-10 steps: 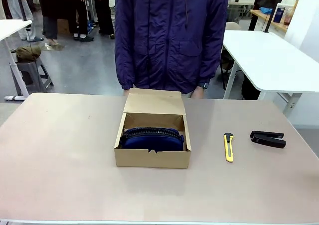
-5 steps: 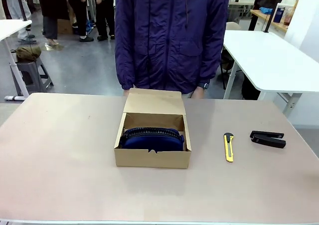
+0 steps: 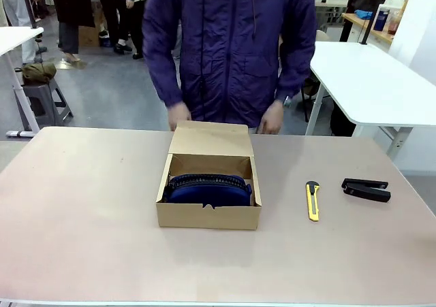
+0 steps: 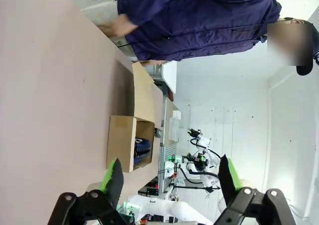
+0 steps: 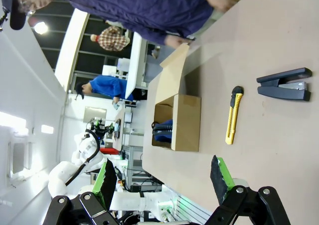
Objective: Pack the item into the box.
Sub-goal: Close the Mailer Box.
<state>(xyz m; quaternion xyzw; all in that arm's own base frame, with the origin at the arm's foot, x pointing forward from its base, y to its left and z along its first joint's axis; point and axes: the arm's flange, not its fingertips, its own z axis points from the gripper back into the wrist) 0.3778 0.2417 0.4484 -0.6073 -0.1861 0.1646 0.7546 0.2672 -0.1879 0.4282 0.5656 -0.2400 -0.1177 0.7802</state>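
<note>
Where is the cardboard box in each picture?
Front view: box mid-table, lid open toward the person.
Left wrist view: box left of centre, lower half.
Right wrist view: box at centre, left of the knife.
Shared landmark: the blue pouch inside it.

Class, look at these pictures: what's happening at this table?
The navy pouch lies inside the cardboard box, whose lid flap stands open. A person stands at the far side, hands just behind the flap. The left gripper and right gripper are open, holding nothing, back from the box. A yellow utility knife and black stapler lie beside it.
</note>
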